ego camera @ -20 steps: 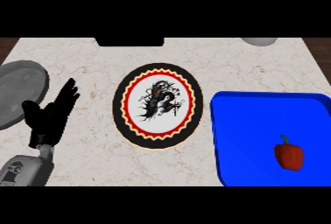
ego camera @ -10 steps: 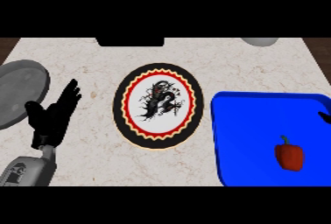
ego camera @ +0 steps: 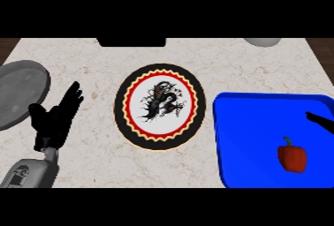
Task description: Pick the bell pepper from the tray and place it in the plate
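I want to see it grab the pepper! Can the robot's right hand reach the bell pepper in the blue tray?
Probably yes. The right hand peeks in at the view's right edge over the tray, near the bell pepper. It lies alone there, with nothing between them.

the surface looks like pale veined stone, the blue tray smooth, perhaps plastic, the bell pepper slightly glossy.
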Controlling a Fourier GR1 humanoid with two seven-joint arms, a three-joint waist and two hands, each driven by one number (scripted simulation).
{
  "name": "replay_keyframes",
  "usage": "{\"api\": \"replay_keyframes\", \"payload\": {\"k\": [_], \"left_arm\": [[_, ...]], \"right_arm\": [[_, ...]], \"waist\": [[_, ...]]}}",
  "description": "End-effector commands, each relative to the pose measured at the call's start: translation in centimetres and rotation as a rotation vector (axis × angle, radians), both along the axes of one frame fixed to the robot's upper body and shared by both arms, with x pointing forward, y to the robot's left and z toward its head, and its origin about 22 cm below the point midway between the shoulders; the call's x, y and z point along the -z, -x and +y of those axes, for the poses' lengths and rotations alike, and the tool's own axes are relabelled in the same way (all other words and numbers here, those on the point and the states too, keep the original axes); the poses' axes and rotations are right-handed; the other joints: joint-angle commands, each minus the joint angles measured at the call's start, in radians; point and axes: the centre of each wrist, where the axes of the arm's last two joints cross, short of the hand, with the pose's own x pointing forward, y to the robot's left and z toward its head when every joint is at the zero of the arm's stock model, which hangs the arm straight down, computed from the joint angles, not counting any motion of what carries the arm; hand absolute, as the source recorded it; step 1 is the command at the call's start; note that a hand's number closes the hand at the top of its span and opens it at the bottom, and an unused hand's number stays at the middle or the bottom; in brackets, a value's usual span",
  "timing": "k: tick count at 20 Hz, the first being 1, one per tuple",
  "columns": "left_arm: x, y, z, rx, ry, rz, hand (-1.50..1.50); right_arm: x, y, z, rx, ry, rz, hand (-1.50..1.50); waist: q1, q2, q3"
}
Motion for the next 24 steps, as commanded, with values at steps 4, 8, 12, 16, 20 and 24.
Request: {"api": "replay_keyframes", "payload": {"k": [4, 8, 12, 16, 20, 24], "left_arm": [[0.2, 0.5, 0.8, -0.007, -0.006, -0.019, 0.00], [1.4, 1.4, 0.5, -0.004, 0.019, -0.014, 0.00], [-0.8, -1.0, 0.8, -0.008, -0.008, 0.008, 0.00], [-1.6, 0.2, 0.9, 0.007, -0.008, -0.007, 0.00], [-0.9, 0.2, 1.5, 0.003, -0.008, -0.009, 0.00], [-0.6, 0.8, -1.4, -0.009, 0.006, -0.032, 0.00]], "right_arm": [[-1.3, -0.5, 0.1, -0.014, 0.102, 0.083, -1.50], [2.0, -0.8, 3.2, -0.028, 0.097, 0.107, -1.50], [2.6, -1.8, 4.7, -0.026, 0.155, 0.105, -1.50], [2.3, -3.4, 4.9, -0.013, 0.164, 0.102, -1.50], [4.9, -2.1, 5.8, -0.019, 0.187, 0.096, -1.50], [4.4, -3.9, 5.0, -0.058, 0.224, 0.137, -1.50]], "waist": [[0.000, 0.000, 0.000], [0.001, 0.000, 0.000], [0.000, 0.001, 0.000], [0.005, 0.000, 0.000], [0.001, 0.000, 0.000], [0.006, 0.001, 0.001]]}}
